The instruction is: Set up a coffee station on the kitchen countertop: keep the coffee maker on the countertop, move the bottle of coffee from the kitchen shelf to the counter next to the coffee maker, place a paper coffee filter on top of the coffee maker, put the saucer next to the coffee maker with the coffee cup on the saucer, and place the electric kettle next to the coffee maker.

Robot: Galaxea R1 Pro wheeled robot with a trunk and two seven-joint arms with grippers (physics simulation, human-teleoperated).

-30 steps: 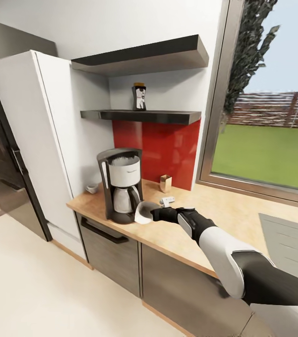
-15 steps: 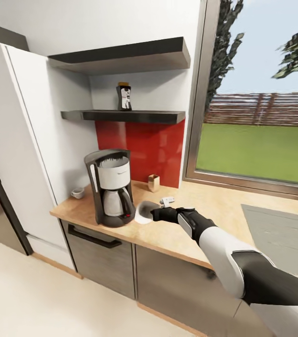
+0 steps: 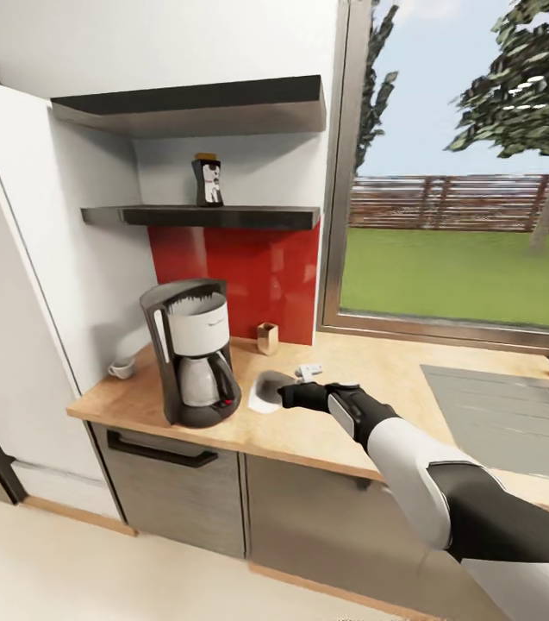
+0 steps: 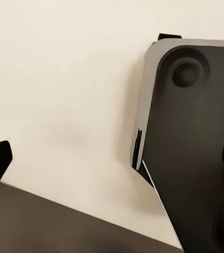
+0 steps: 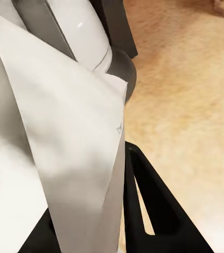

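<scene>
right claw [image 3: 284, 395] grips paper coffee filter [image 3: 265, 390] beside coffee maker [image 3: 190, 351]

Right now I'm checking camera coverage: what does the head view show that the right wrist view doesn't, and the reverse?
Head view alone: the bottle of coffee on the shelf, the coffee cup beside the machine, and the window.
Right wrist view alone: a close look at the fold and creases of the paper coffee filter in the right gripper.
Both: that filter, the coffee maker and the kitchen countertop.
</scene>
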